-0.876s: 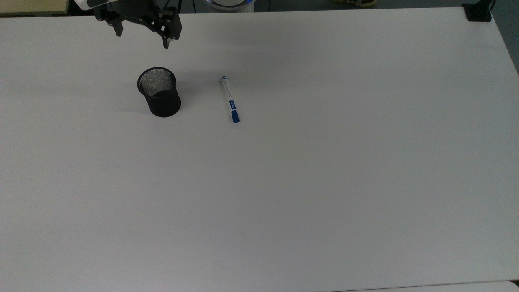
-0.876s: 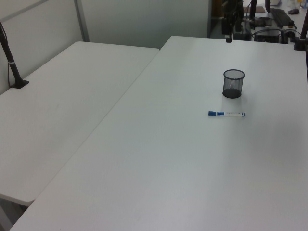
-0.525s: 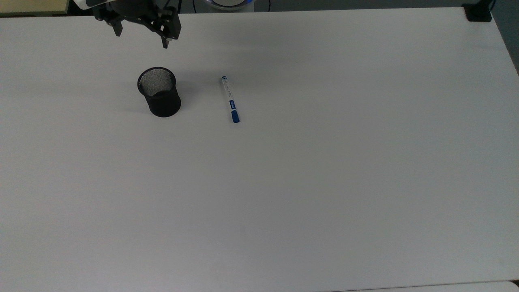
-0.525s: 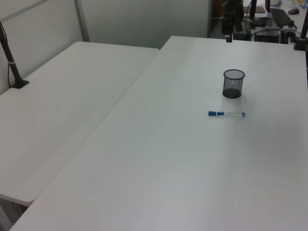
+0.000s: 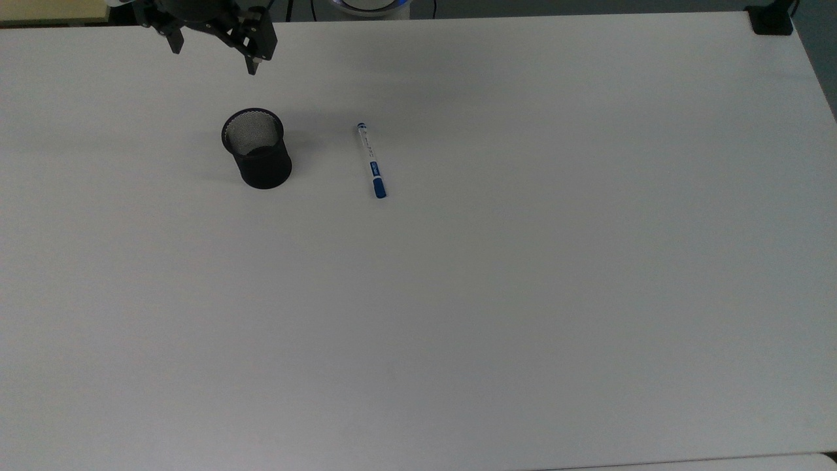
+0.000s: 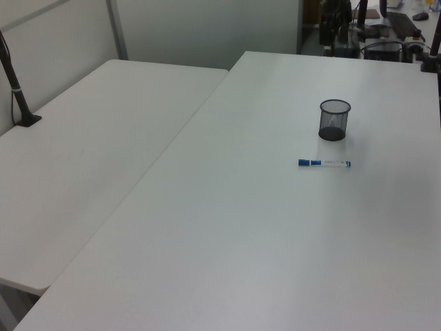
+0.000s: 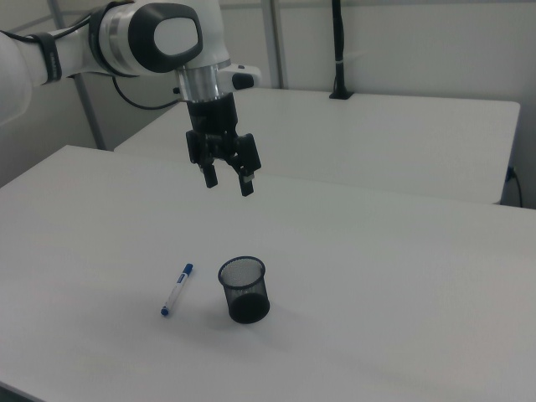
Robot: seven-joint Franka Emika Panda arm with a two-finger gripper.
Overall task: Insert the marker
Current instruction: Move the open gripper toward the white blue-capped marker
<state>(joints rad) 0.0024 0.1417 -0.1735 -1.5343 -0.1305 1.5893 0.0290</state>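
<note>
Marker (image 5: 371, 161) lies untouched on the table (image 5: 523, 261) beside the cup (image 5: 257, 148), gripper (image 7: 228, 182) high, fingers apart, empty: everything remains.

The top view's upper edge cuts off the hand (image 5: 212, 55); the marker (image 6: 324, 163) print is unreadable.

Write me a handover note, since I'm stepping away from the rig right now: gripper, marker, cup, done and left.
Gripper: open, empty, in the air above the table, apart from both things.
Marker: lying flat on the table, beside the black mesh cup, not touching it; on the right view's left of the cup.
Cup: upright, nothing in it as far as the top view shows.
Done: nothing yet.
Left: reach the marker, grasp it, lift, carry over the cup and drop it in.
</note>
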